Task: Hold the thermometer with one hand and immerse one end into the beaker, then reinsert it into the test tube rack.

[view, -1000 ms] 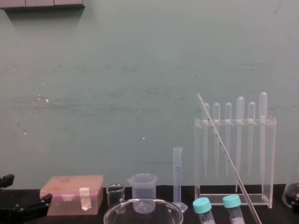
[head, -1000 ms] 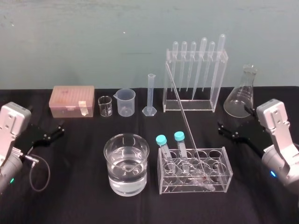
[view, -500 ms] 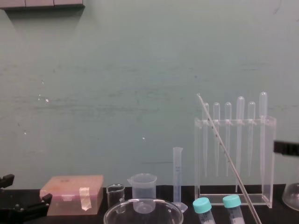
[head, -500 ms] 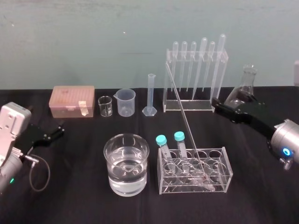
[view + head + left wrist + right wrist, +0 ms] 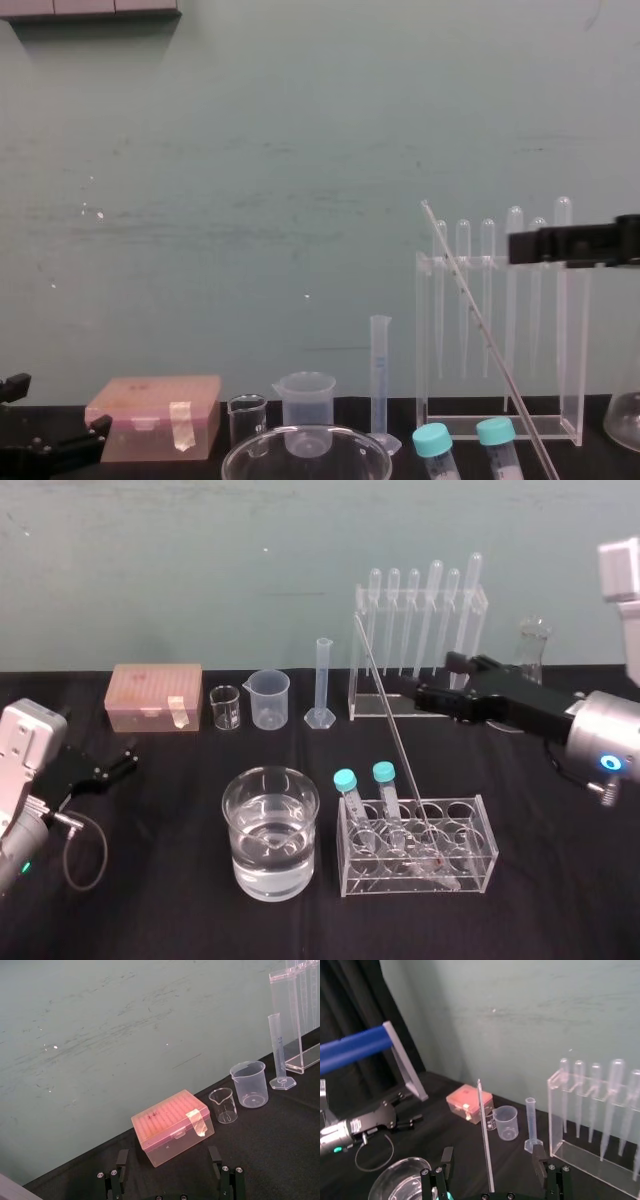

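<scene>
Closing in on the thermometer from the right.

Leans untouched at lower centre, red tip down in the low test tube rack, with the left gripper parked at the left edge, fingers spread and empty. Farther back, at mid right, now hangs near the rod's upper stretch instead of out at the frame's edge (right gripper, fingers wide apart, holding nothing). Points to the grasp as the next step; dipping into the beaker, lower left of centre, not begun.
</scene>
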### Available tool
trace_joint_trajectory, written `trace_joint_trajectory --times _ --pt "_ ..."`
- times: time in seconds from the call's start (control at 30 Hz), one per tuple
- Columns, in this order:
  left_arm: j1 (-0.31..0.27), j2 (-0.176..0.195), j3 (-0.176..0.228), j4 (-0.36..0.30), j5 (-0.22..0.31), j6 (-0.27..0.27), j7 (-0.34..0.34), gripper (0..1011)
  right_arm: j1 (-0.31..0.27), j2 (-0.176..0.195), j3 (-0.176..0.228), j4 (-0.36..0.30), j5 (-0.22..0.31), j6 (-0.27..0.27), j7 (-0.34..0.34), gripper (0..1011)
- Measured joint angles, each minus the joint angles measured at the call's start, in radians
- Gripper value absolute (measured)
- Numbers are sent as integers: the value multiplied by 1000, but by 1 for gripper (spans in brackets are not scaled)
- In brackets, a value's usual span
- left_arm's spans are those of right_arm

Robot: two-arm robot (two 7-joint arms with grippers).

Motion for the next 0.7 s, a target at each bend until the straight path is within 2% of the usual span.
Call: trace_joint_trajectory --times 0.13,0.17,0.37,0.57,0.7 --pt "0 0 0 0 0 0 0 1008 82 -13 -67 57 -27 22 28 1003" --pt "0 0 0 0 0 0 0 1008 112 -21 -95 81 -42 28 38 1003" --pt "0 0 0 0 0 0 0 1008 204 -53 -177 160 -85 34 58 1003" --pt "0 0 0 0 0 0 0 1008 260 -70 -233 206 -122 32 73 1003" --pt "0 0 0 0 0 0 0 1008 278 -77 -249 222 -136 29 79 1003"
